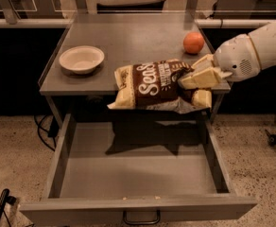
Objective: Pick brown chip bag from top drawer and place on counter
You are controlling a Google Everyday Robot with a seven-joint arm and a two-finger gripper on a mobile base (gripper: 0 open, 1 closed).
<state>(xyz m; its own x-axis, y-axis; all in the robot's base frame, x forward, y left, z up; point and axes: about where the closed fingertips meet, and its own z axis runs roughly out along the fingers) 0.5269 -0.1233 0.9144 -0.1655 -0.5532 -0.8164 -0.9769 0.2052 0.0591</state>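
Observation:
The brown chip bag (pixel 152 85), dark brown with white "Sea S" lettering and pale tan ends, hangs in the air at the counter's front edge, above the open drawer. My gripper (pixel 198 75) comes in from the right on a white arm and is shut on the bag's right end. The top drawer (pixel 128 174) is pulled fully out, grey, with nothing inside, and its dark handle (pixel 141 218) shows at the bottom. The counter (pixel 133 41) is the flat grey top behind the bag.
A pale bowl (pixel 81 58) sits at the counter's left front. An orange fruit (pixel 194 42) sits at its right, close behind the gripper. Black cables (pixel 43 131) lie on the speckled floor to the left. A wheeled base (pixel 275 136) stands at the far right.

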